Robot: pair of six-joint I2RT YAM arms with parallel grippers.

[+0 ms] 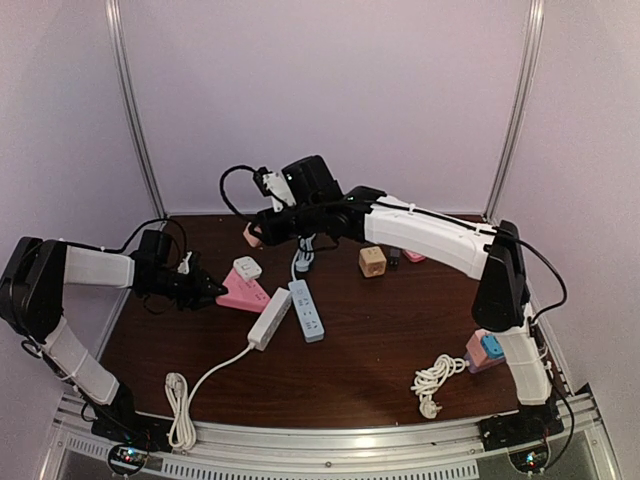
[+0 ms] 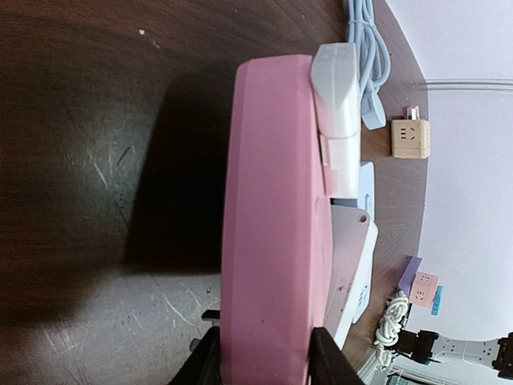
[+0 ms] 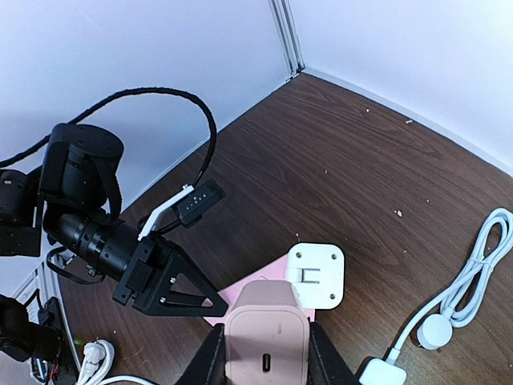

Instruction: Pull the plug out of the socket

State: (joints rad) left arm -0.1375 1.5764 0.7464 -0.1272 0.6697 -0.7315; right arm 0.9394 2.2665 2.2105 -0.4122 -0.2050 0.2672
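**Pink plug held off its socket**

The right gripper [image 3: 264, 362] pinches a pink plug [image 3: 266, 329], held apart from the pink socket [image 2: 272, 200]; faint print on its face is unreadable. The left gripper [image 2: 264, 365] clamps the socket's end on the table [image 2: 80, 160]. A white plug [image 2: 337, 96] sits on the socket.

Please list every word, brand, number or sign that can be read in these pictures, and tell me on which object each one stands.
No text can be read in any view.
pink plug, held by the right gripper: only a dark slot shows, no legible lettering.
white adapter: plain.
pink socket: plain.
wooden cube socket: only socket holes, too small to show any print.
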